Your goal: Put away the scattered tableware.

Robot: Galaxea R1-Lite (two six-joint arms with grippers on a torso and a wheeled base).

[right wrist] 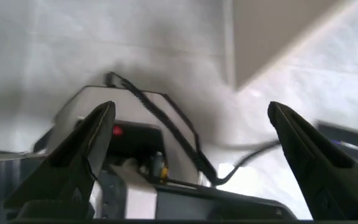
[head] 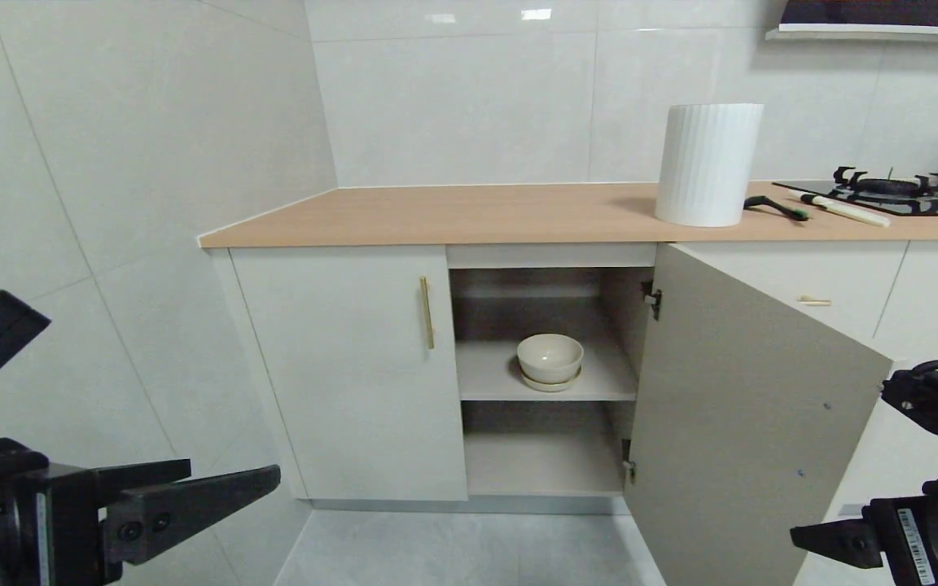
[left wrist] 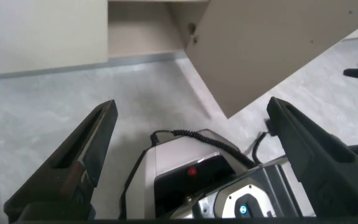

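Bowl (head: 550,356) and plate (head: 550,382) are inside the cabinet, the cream bowl sitting on the matching plate. They rest on the upper shelf (head: 485,374), roughly in the middle of the open compartment. The lower shelf (head: 542,464) is beneath them. The right-hand door (head: 746,407) stands swung out toward the room, while the left-hand door (head: 347,366) is closed, its slim brass handle (head: 427,312) upright along the inner edge.

Up on the wooden counter (head: 477,213) stands a tall white ribbed container (head: 709,163). Just beside it lie a dark-handled tool (head: 774,207) and a pale-handled knife (head: 839,209), at the edge of the black stove (head: 892,191).

Both arms are held low, well apart from the cabinet, over the grey tiled floor (head: 469,545). The left gripper (left wrist: 190,109) has its two black fingers spread wide with nothing between them. The right gripper (right wrist: 191,109) is likewise spread wide and holds nothing; it is near the outer edge of the open door.
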